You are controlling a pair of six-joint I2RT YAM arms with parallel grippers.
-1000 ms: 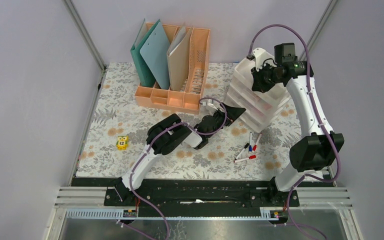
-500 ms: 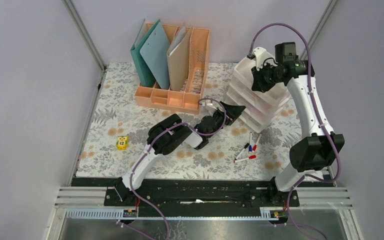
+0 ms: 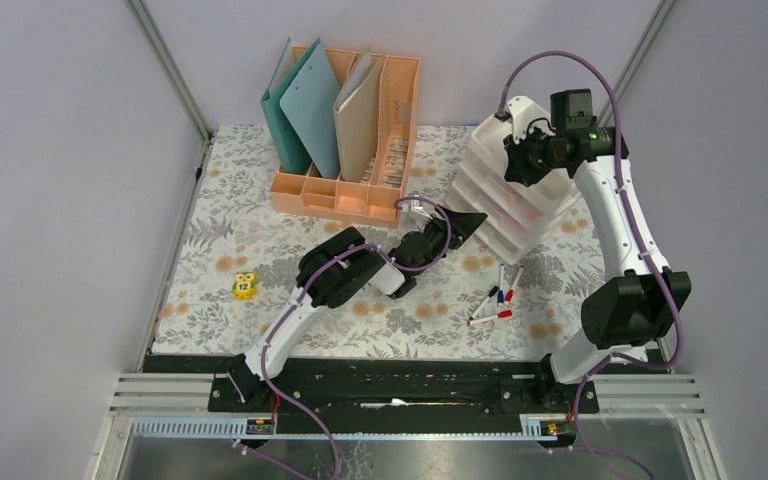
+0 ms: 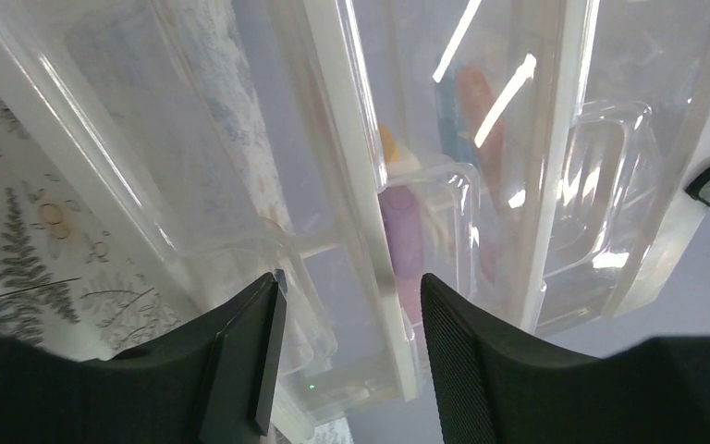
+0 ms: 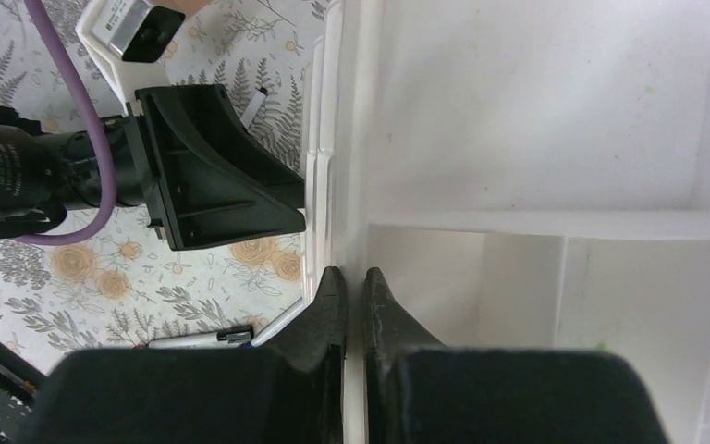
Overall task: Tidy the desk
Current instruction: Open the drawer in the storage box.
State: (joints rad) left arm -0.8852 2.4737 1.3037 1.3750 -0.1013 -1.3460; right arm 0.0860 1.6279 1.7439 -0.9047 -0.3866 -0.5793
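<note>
Lying below the left gripper (image 3: 476,219) is the desk (image 3: 218,232).

Left arm (image 3: 278,336) and right arm (image 3: 615,215) share white links, black joints, purple cables (image 3: 560,52) and ribbed black fingers (image 4: 467,370).

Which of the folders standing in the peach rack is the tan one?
The tan folder, third from the left in the rack. The dark teal folder and the lighter teal folder stand to its left.

Three folders (image 3: 312,110), roughly four markers (image 3: 492,317), one rack (image 3: 335,198)
</note>
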